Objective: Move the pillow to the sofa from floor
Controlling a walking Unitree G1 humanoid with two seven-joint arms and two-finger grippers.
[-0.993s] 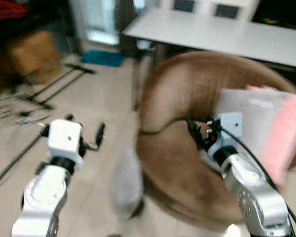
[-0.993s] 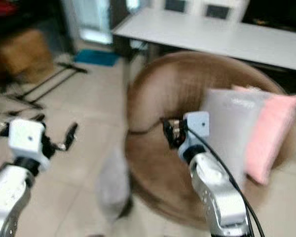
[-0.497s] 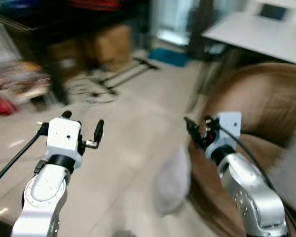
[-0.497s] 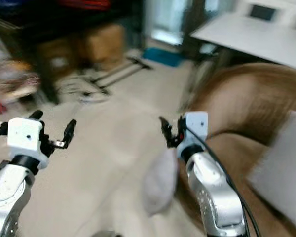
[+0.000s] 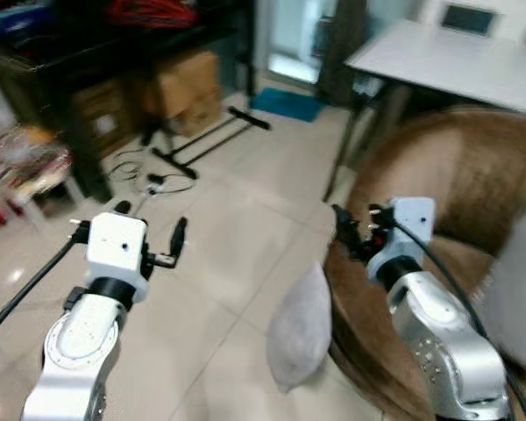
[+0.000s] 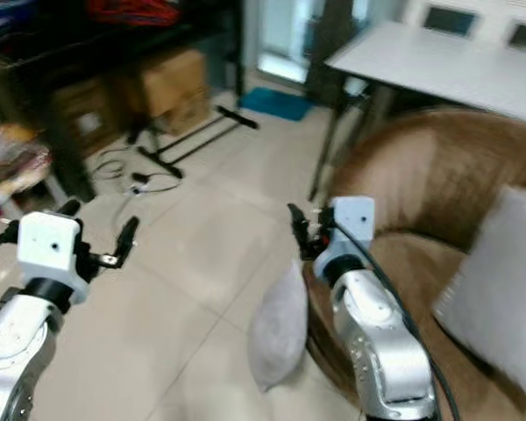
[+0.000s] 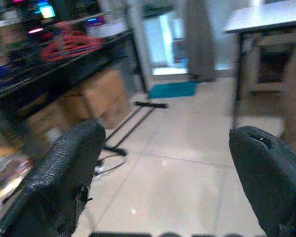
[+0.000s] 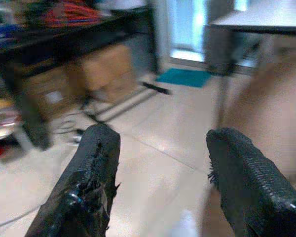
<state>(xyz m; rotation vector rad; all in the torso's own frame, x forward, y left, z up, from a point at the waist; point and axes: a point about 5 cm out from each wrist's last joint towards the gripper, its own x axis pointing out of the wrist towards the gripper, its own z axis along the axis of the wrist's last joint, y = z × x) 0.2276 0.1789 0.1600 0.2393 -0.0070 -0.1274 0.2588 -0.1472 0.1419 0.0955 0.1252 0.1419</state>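
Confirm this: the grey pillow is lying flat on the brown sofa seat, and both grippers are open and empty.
Wrong place. The grey fabric pillow stands on the tiled floor, leaning against the brown round sofa, as the left eye view shows. Left gripper and right gripper are open and empty.

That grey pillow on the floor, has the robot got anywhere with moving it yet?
Nothing looks done yet: the grey pillow stands on the floor tiles, leaning against the brown sofa. Nothing is in hand: the left gripper and right gripper are both open and raised above the pillow. Grasping it and lifting it onto the sofa remain.
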